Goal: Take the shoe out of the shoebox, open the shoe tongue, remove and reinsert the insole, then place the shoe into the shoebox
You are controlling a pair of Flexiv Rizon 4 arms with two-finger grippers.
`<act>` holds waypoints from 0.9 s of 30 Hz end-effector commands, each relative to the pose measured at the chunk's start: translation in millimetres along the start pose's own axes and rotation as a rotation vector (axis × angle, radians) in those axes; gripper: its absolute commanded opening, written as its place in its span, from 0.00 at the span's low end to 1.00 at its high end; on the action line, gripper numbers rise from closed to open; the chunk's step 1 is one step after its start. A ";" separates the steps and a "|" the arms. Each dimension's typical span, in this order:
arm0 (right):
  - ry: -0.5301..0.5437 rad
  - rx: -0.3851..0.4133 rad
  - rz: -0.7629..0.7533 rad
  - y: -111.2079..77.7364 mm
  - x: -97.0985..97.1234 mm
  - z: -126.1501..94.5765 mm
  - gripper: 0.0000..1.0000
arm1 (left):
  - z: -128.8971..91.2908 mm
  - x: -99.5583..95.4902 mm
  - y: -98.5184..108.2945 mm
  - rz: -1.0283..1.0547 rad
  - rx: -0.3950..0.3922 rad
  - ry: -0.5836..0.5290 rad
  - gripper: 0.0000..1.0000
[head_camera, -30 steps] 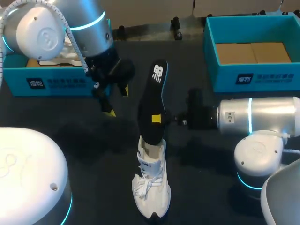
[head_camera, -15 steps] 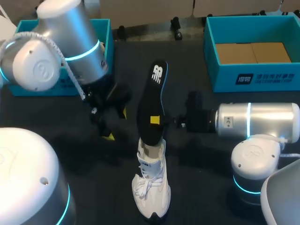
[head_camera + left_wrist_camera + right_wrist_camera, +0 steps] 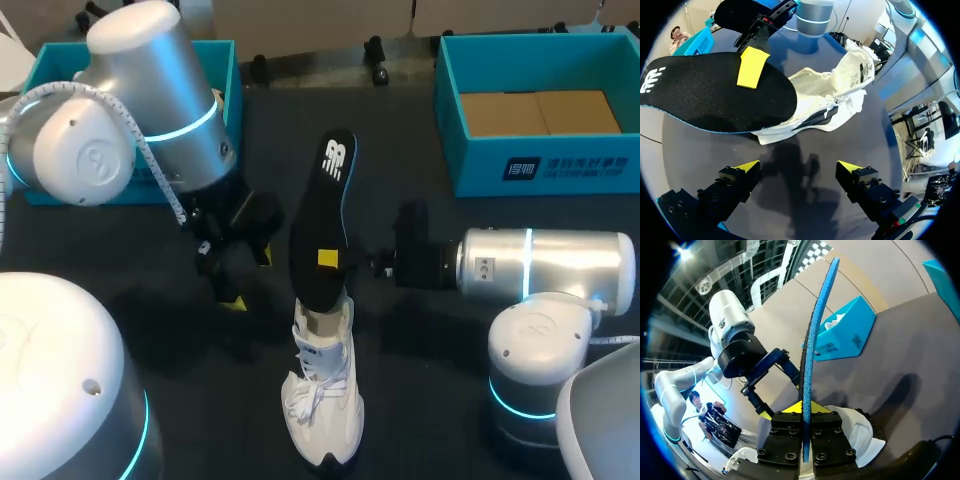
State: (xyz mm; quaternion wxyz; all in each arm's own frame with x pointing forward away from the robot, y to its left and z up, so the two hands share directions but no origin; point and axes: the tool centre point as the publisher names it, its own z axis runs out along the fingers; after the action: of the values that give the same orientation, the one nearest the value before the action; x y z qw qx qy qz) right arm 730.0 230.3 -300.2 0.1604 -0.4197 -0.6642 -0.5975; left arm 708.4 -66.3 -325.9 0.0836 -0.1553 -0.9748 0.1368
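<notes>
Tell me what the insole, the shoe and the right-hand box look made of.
Insole: matte black, fabric-like top over what looks like blue foam, judging by its thin, slightly bowed edge. Shoe: white textile or mesh upper, soft and creased, with cloth laces. Box: likely cardboard, with a matte teal outside and plain brown flaps inside.

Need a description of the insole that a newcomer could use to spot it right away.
On the dark table, a white shoe sits near the front middle. Rising from its opening is the insole, pinched by the right gripper: the only long, flat black piece, blue-edged with a white logo.
</notes>
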 end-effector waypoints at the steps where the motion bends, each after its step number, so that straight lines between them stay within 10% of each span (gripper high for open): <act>1: -0.002 -0.002 0.000 -0.7 0.9 0.1 0.00 | 0.0 -1.0 -0.2 0.000 -0.001 0.002 1.00; 27: -0.005 -0.020 0.013 -5.0 5.6 7.4 0.00 | 42.6 17.8 -6.8 -0.047 0.025 -0.020 1.00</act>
State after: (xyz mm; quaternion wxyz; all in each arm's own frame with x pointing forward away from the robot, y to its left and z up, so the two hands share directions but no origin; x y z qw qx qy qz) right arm 727.8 233.3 -299.3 0.1623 -0.4222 -0.6590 -0.6009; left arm 685.7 -74.1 -355.8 0.0867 -0.1325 -0.9759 0.1499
